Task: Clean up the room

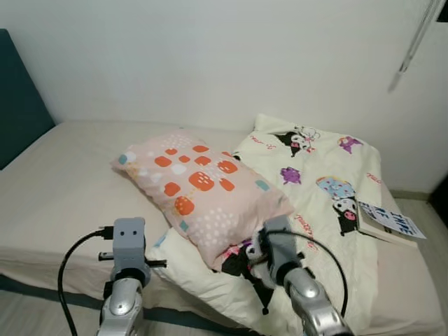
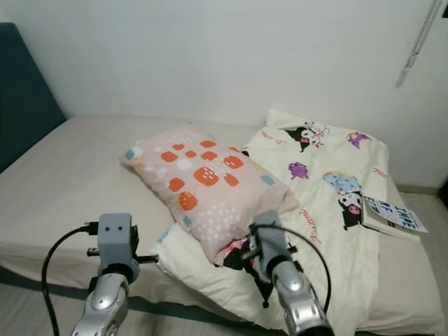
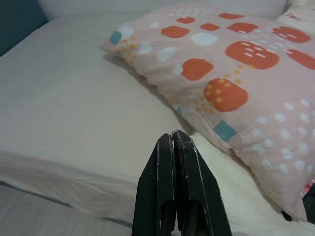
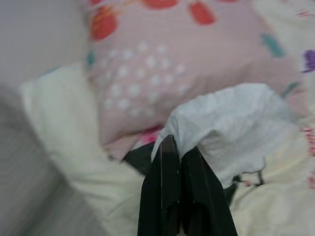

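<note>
A pink pillow (image 1: 199, 185) with orange and white patches lies across the middle of the bed (image 1: 70, 182), partly on a cream cartoon-print blanket (image 1: 322, 189). My right gripper (image 4: 174, 145) hovers over the blanket's near edge just in front of the pillow, shut on a crumpled white tissue (image 4: 231, 128). My left gripper (image 3: 172, 137) is shut and empty, held above the bed's near edge to the left of the pillow.
A book (image 1: 388, 222) lies on the blanket near the bed's right side. A dark teal headboard (image 1: 21, 98) stands at the left, and a white wall runs behind the bed. A strip of floor (image 1: 42, 308) shows below the mattress edge.
</note>
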`<state>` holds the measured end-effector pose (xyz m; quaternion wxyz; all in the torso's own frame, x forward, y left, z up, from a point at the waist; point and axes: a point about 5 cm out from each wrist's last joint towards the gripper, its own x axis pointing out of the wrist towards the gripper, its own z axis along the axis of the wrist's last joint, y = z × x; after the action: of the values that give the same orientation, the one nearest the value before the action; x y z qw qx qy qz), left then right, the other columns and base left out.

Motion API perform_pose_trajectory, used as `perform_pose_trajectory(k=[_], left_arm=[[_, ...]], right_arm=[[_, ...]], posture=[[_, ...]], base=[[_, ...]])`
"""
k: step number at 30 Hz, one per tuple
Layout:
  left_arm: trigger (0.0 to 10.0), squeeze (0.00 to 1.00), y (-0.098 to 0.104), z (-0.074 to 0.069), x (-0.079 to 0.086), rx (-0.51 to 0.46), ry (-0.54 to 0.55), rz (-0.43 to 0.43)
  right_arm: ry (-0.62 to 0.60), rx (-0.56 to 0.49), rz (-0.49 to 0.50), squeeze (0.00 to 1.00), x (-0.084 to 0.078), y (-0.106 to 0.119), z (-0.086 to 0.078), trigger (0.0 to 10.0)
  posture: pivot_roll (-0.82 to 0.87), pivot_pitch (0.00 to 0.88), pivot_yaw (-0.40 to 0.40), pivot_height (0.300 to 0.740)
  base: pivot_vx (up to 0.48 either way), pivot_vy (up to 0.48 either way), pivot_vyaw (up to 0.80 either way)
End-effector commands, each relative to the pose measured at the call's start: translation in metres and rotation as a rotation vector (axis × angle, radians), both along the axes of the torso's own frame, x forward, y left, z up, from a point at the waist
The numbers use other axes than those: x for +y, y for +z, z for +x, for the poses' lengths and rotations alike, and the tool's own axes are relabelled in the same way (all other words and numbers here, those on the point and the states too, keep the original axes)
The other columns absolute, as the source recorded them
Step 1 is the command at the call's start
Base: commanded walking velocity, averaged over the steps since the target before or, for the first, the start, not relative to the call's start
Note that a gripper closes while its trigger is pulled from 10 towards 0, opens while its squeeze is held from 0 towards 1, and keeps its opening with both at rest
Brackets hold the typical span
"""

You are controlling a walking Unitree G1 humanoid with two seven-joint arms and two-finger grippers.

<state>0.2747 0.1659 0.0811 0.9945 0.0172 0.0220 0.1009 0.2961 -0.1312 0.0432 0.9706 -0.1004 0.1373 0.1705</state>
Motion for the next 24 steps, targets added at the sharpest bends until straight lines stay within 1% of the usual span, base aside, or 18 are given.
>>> perform_pose_trajectory(k=[1,2,4,6,7,9,10,12,14,16,17,22,24], left_arm=[[10.0,0.0,-0.004,-0.002,-0.001,0.013,0.006,-0.007],[10.0,0.0,-0.001,0.005,-0.007,0.005,-0.008,-0.007],[10.0,0.0,-0.001,0.005,-0.007,0.005,-0.008,-0.007],[10.0,0.0,0.002,0.012,-0.012,-0.005,-0.019,-0.003],[10.0,0.0,0.002,0.012,-0.012,-0.005,-0.019,-0.003],[10.0,0.0,0.007,0.019,-0.015,-0.021,-0.027,-0.004],[10.0,0.0,0.009,0.02,-0.015,-0.026,-0.03,-0.007],[10.0,0.0,0.009,0.021,-0.015,-0.023,-0.036,-0.013],[10.0,0.0,0.008,0.021,-0.015,-0.016,-0.037,-0.011],[10.0,0.0,0.006,0.016,-0.012,-0.009,-0.032,-0.008],[10.0,0.0,0.006,0.016,-0.012,-0.009,-0.032,-0.008],[10.0,0.0,0.0,0.004,-0.007,-0.002,-0.031,0.004],[10.0,0.0,0.0,0.003,-0.006,-0.003,-0.028,0.003]], right_arm=[[0.003,-0.008,0.002,0.0,-0.001,0.003,-0.001,10.0],[-0.033,-0.037,0.008,0.0,-0.006,0.006,-0.002,10.0],[-0.033,-0.037,0.008,0.0,-0.006,0.006,-0.002,10.0],[-0.072,-0.071,0.007,0.0,-0.009,0.01,-0.002,10.0],[-0.072,-0.071,0.007,0.0,-0.009,0.01,-0.002,10.0],[-0.12,-0.106,0.013,0.0,-0.012,0.014,-0.001,10.0],[-0.147,-0.12,0.018,0.0,-0.014,0.016,-0.001,10.0],[-0.165,-0.124,0.026,0.0,-0.016,0.016,0.0,10.0],[-0.177,-0.126,0.032,0.0,-0.016,0.017,0.0,10.0],[-0.183,-0.122,0.033,0.0,-0.015,0.016,0.001,10.0],[-0.183,-0.122,0.033,0.0,-0.015,0.016,0.001,10.0],[-0.173,-0.114,0.018,0.0,-0.01,0.016,0.007,10.0],[-0.172,-0.113,0.019,0.0,-0.009,0.016,0.008,10.0]], posture=[[-0.05,0.095,-0.047,0.74],[-0.05,0.094,-0.04,0.74],[-0.05,0.094,-0.04,0.74],[-0.06,0.096,-0.034,0.74],[-0.06,0.096,-0.034,0.74],[-0.06,0.096,-0.033,0.74],[-0.06,0.092,-0.029,0.74],[-0.06,0.09,-0.028,0.74],[-0.06,0.09,-0.028,0.74],[-0.05,0.086,-0.032,0.74],[-0.05,0.086,-0.032,0.74],[-0.04,0.091,-0.033,0.74],[-0.04,0.091,-0.034,0.74]], base=[[0.0,0.0,0.0],[0.0,0.0,0.0],[0.0,0.0,0.0],[0.0,0.0,0.0],[0.0,0.0,0.0],[0.0,0.0,0.0],[0.0,0.0,0.0],[0.0,0.0,0.0],[0.0,0.0,0.0],[0.0,0.0,0.0],[0.0,0.0,0.0],[0.0,0.0,0.0],[0.0,0.0,0.0]])
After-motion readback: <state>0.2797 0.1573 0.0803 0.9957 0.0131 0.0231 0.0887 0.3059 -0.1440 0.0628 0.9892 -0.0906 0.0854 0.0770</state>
